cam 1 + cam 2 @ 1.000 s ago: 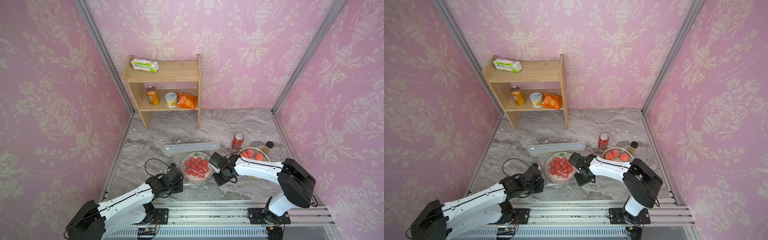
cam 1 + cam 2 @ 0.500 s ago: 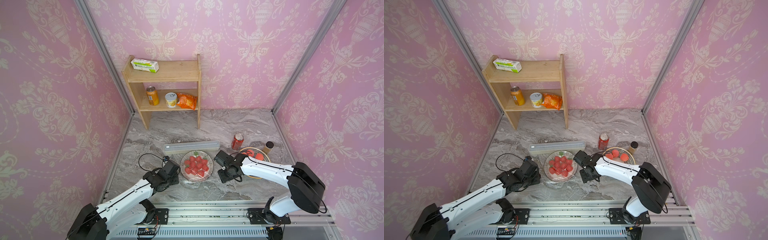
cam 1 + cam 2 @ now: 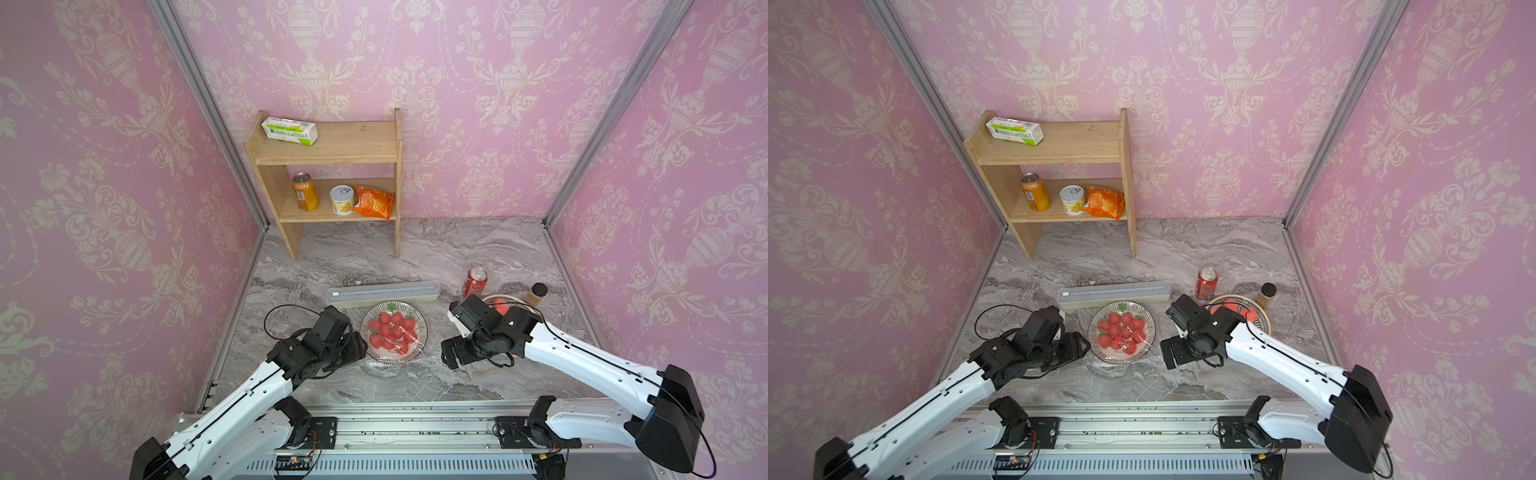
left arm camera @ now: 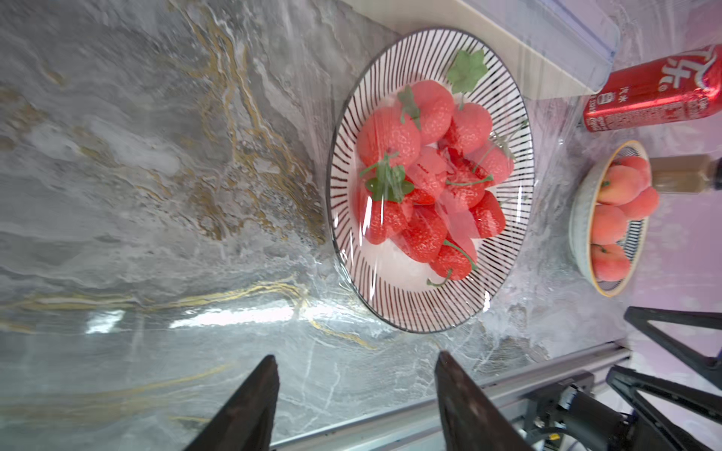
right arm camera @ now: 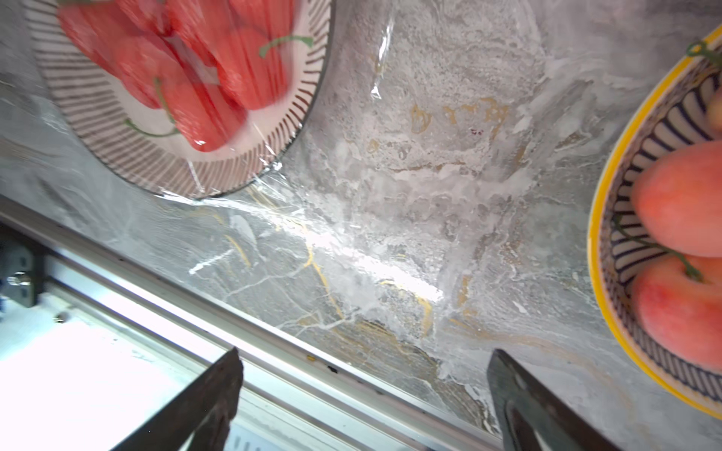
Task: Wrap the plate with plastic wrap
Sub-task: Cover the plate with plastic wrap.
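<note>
Your left arm reaches in low from the near rail, elbow bent, and the left gripper (image 3: 358, 347) sits just beside the left rim of the round white plate with black radial stripes (image 3: 422, 328). In the left wrist view its dark fingers (image 4: 250, 394) stand moderately apart with only the grey marble tabletop (image 4: 156, 195) between them, gripping nothing, and the plate (image 4: 402, 289) lies ahead of the tips, clear of them. Your right arm comes in from the other side with its wrist folded back toward the rail. The right gripper (image 3: 451, 354) is near the plate's right side but not touching it. Its jaws are spread wide and empty in the right wrist view (image 5: 363, 353). The clear, glossy plastic wrap (image 5: 269, 187) covers the red strawberries (image 4: 426, 175) on the plate, spills in crinkles onto the marble at the plate's near edge (image 3: 380, 368), and reaches back to the long cream dispenser box with a grey top (image 3: 382, 293) lying just behind the plate. It lies between your two grippers, and neither holds it. To the right stand a red drinks can (image 3: 475, 281) and a yellow-rimmed bowl of peaches (image 5: 597, 250), partly under the right arm. Farthest back is a wooden shelf (image 3: 332, 153).
</note>
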{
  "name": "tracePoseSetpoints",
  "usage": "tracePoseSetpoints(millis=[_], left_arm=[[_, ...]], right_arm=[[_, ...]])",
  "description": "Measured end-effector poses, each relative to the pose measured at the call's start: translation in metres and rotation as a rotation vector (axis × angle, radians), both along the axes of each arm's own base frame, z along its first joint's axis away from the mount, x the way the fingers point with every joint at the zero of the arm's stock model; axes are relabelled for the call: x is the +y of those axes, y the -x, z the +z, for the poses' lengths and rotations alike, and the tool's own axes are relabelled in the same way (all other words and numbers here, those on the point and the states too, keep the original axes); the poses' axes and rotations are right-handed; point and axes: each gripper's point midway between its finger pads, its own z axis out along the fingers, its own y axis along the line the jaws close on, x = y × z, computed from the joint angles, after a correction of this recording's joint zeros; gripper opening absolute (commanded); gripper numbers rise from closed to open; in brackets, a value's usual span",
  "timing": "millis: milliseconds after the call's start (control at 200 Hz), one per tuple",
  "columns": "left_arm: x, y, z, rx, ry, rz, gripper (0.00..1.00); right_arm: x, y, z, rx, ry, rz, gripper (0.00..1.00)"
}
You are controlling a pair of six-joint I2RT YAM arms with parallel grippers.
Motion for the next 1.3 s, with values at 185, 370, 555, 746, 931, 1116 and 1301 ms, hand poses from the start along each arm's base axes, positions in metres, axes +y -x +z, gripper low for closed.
tracePoseSetpoints(millis=[185, 370, 555, 746, 931, 1116, 1301], left_arm=[[-0.027, 0.01, -0.029, 0.118, 0.143, 0.046, 0.69], [-0.041, -0.004, -0.029, 0.113, 0.245, 0.122, 0.81], [-0.048, -0.013, -0.032, 0.103, 0.32, 0.177, 0.99], [-0.049, -0.019, -0.028, 0.085, 0.346, 0.204, 0.99], [-0.048, -0.024, -0.037, 0.076, 0.349, 0.231, 0.99], [-0.047, -0.031, -0.041, 0.052, 0.354, 0.251, 0.99], [-0.044, -0.044, -0.041, 0.026, 0.369, 0.28, 0.99]], right_arm=[[0.036, 0.002, -0.002, 0.097, -0.308, -0.205, 1.0], [0.057, -0.013, -0.014, 0.211, -0.42, -0.441, 1.0], [0.074, -0.02, -0.029, 0.286, -0.485, -0.581, 1.0], [0.087, -0.028, -0.032, 0.313, -0.528, -0.64, 1.0], [0.091, -0.035, -0.049, 0.322, -0.506, -0.667, 1.0], [0.094, -0.046, -0.054, 0.307, -0.505, -0.684, 1.0], [0.098, -0.064, -0.049, 0.269, -0.525, -0.681, 1.0]])
